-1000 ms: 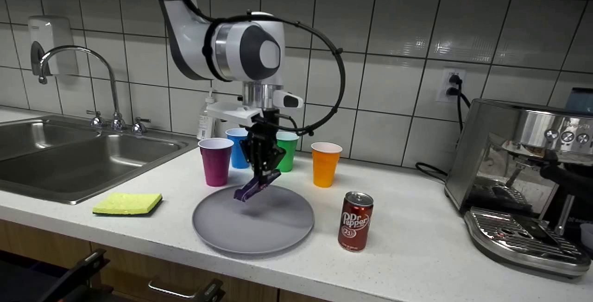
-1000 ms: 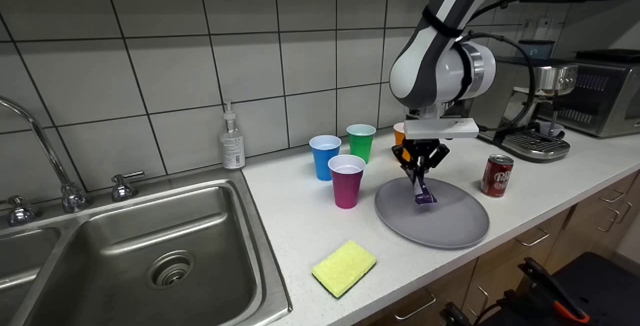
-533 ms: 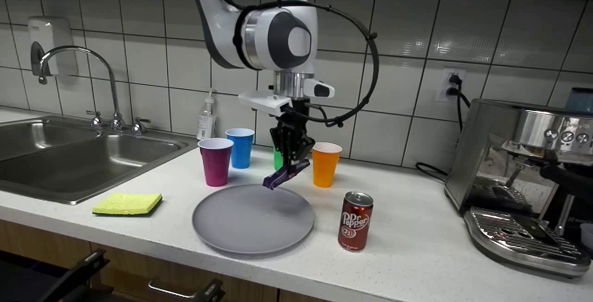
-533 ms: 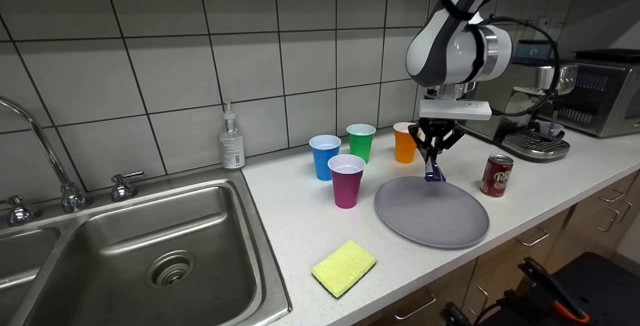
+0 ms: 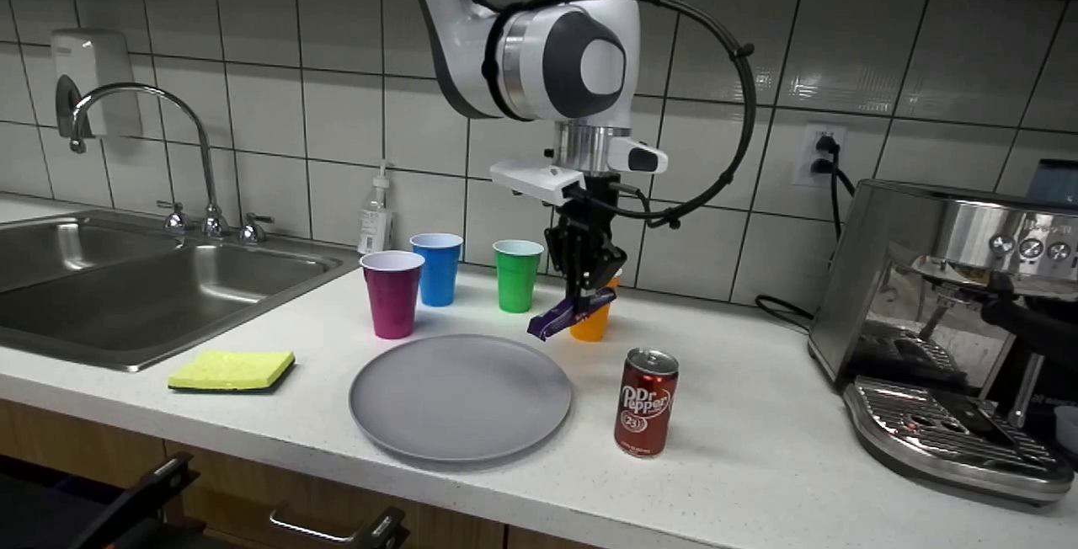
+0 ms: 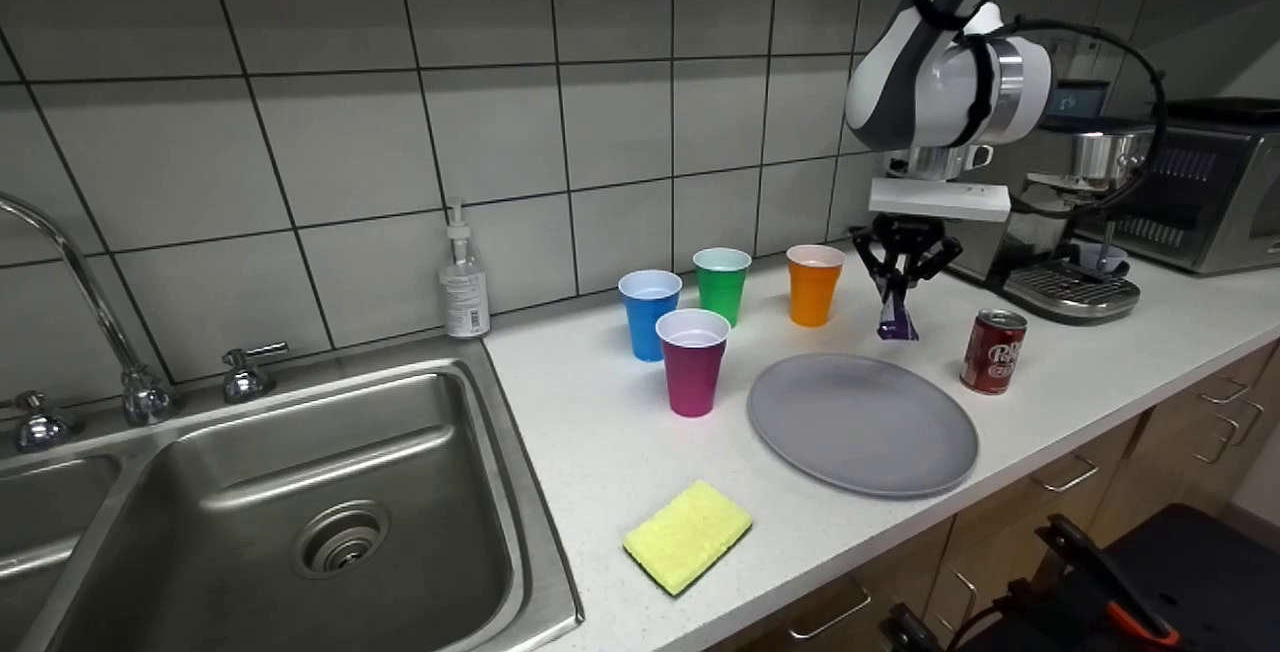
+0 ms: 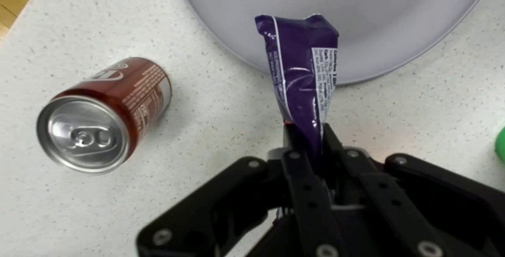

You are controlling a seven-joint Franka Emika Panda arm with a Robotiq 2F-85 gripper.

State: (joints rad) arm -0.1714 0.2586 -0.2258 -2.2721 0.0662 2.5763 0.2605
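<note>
A purple wrapped bar point(image 7: 298, 64) with white label print is pinched between the black fingers of my gripper point(image 7: 307, 131) in the wrist view. The bar's middle is hidden by the fingers. In both exterior views the gripper point(image 5: 581, 292) hangs above the counter, with the bar point(image 6: 897, 322) tilted, one end lower. Beside it lies the flat grey plate point(image 5: 461, 402), with nothing on it. A red Dr Pepper can point(image 5: 646, 406) stands upright to the right of the plate. Behind the bar, the orange cup point(image 5: 591, 327) is partly covered in that exterior view.
Green point(image 5: 515, 275), blue point(image 5: 438, 271) and magenta point(image 5: 392, 296) cups stand near the tiled wall. A yellow sponge point(image 6: 688, 537) lies near the sink point(image 6: 310, 492). A soap bottle point(image 6: 465, 282) stands behind the counter's left end. A coffee machine point(image 5: 952, 279) occupies the right.
The gripper, still holding the purple bar, has moved right and up from above the plate to past its far right edge, uncovering the green cup. The plate, can and cups stay put.
</note>
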